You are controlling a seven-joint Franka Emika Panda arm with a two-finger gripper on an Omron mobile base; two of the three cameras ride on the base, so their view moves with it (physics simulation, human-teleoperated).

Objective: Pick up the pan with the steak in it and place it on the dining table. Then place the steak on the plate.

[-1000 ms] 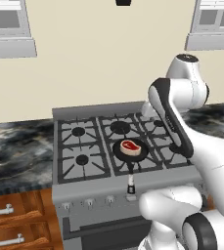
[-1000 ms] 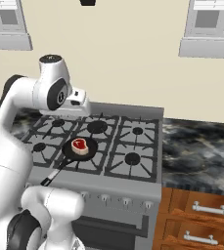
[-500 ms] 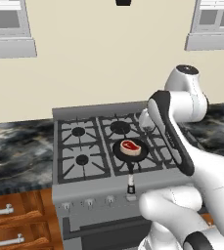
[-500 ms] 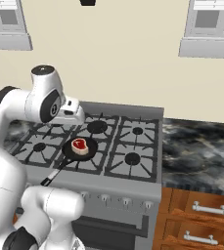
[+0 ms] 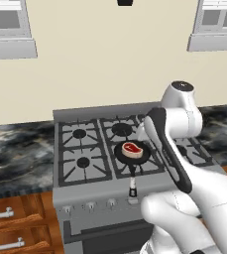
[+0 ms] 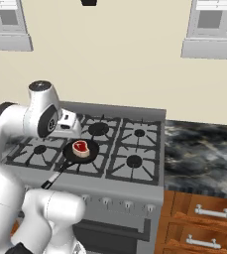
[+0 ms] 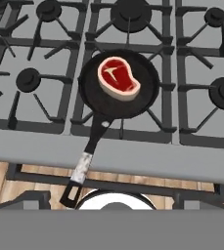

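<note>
Grey six-burner stove (image 5: 85, 163) set between dark marbled tabletop (image 6: 204, 154) stretches, brown drawers with silver pulls (image 6: 209, 213) below. Row of knobs (image 5: 90, 205) along stove front. No legible writing or brands anywhere. Pan (image 7: 118, 85) seated on front centre grate, handle (image 7: 86, 158) angled out past stove edge, clear of neighbouring burners. Steak (image 7: 118, 78) lying inside pan, toward its far side. Hand (image 6: 68, 125) poised above pan's handle side, spread wide, holding nothing.
</note>
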